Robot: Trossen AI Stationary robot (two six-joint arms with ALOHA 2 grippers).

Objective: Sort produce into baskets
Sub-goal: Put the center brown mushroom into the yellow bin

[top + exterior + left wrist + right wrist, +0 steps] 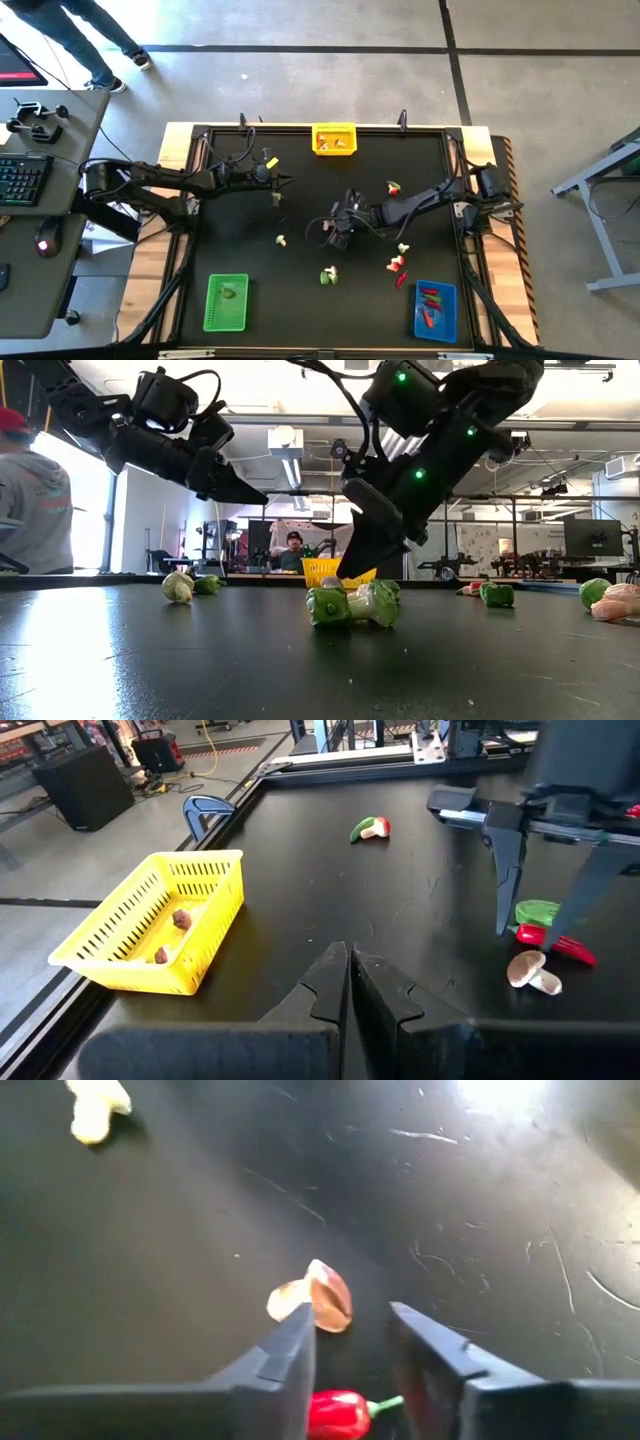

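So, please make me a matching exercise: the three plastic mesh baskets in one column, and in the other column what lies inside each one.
Column one:
1. yellow plastic mesh basket
2. green plastic mesh basket
3. blue plastic mesh basket

Column two:
a. red pieces
b. small brownish pieces
c. a green piece

Pairs: 1-b, 2-c, 3-a.

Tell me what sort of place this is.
Probably a robotics lab or workshop: a black table with two arms sorting toy produce into baskets, a keyboard desk beside it, and workbenches with equipment behind.
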